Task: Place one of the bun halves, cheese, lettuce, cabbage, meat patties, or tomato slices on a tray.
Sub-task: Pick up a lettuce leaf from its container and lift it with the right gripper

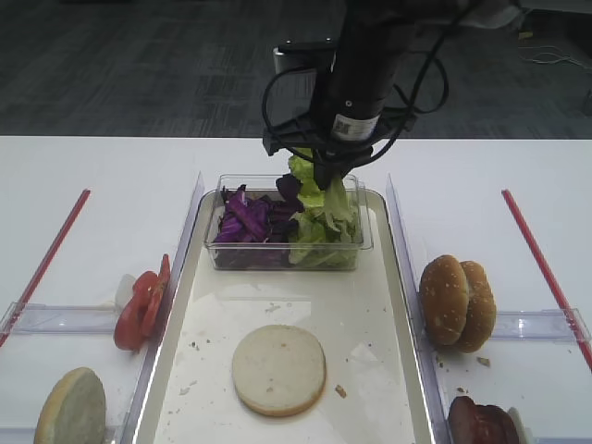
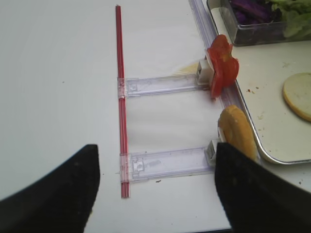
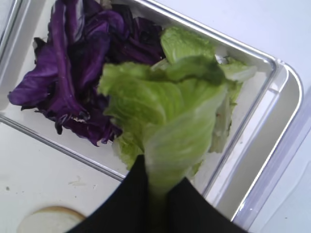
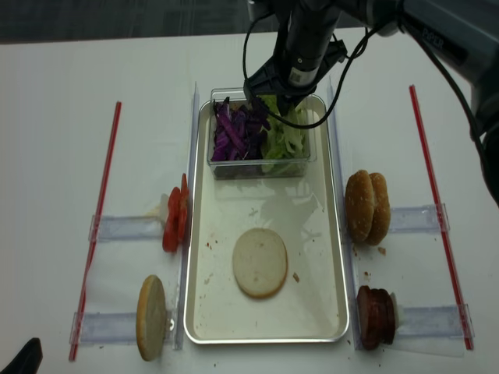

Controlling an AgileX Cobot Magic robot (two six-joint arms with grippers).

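My right gripper is shut on a light-green lettuce leaf, which hangs just above the clear tub at the tray's far end. Purple cabbage fills the tub's left half, and more lettuce lies on its right. A pale bun half lies cut face up on the cream tray. My left gripper is open and empty over the table, left of the tray. Beside it are tomato slices and a bun half. No cheese is in view.
Two sesame bun halves stand on edge in a clear holder right of the tray, with meat patties nearer the front. Red strips run along both sides of the table. Clear dividers flank the tray.
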